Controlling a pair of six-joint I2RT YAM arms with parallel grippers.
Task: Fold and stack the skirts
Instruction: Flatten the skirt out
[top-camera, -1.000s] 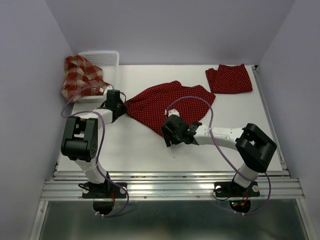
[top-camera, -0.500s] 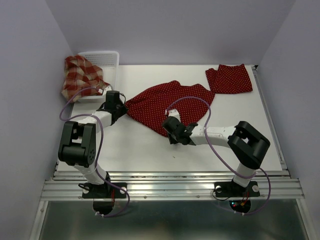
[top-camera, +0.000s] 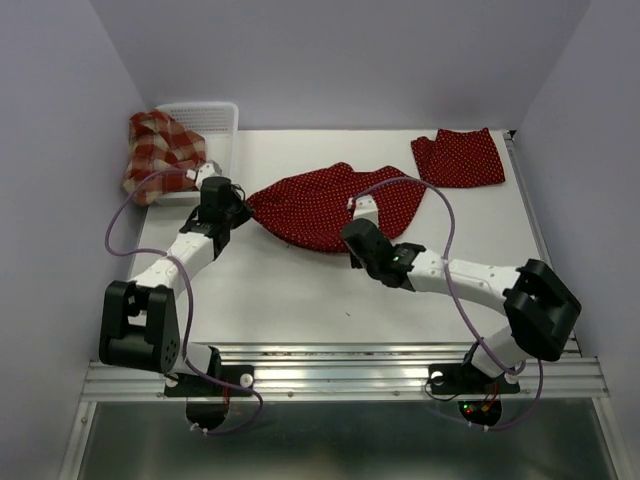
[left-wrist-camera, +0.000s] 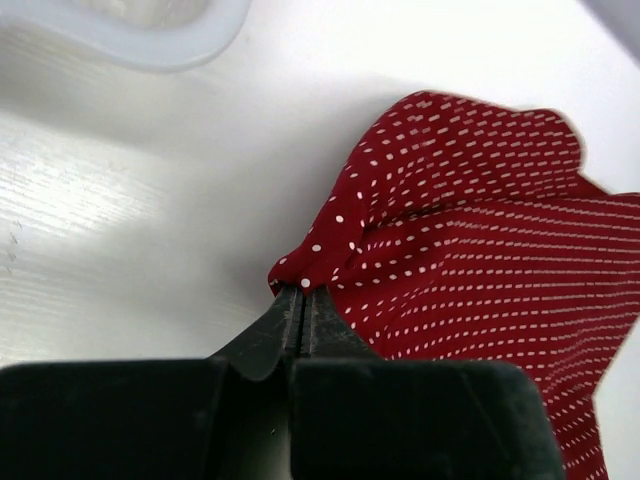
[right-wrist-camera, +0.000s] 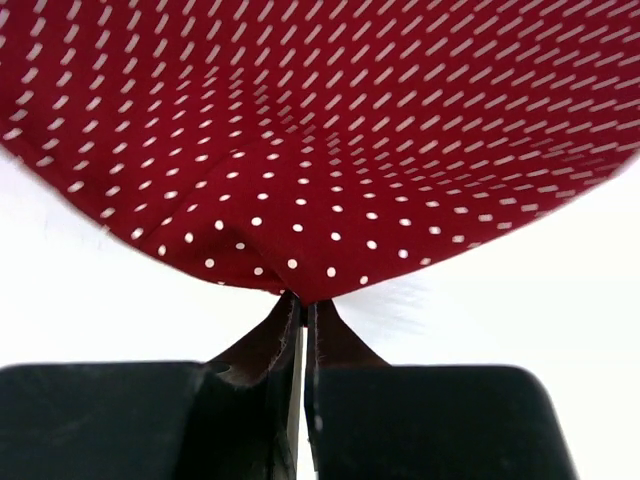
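Note:
A dark red polka-dot skirt (top-camera: 330, 205) lies spread in the middle of the table. My left gripper (top-camera: 243, 207) is shut on its left corner (left-wrist-camera: 300, 270), the cloth bunched at the fingertips. My right gripper (top-camera: 349, 228) is shut on the skirt's near edge (right-wrist-camera: 305, 290), pinching the hem. A second polka-dot skirt (top-camera: 458, 157) lies folded flat at the back right. The red-and-cream plaid skirt (top-camera: 160, 152) hangs over the white mesh basket (top-camera: 215, 118) at the back left.
The basket's rim (left-wrist-camera: 150, 45) shows at the top left of the left wrist view, close to the left gripper. White walls enclose the table at the back and sides. Purple cables loop off both arms.
My right gripper shut on the skirt's near edge and lifted it. The left arm stretched out, still holding the left corner. The skirt's near part got pulled toward the back.

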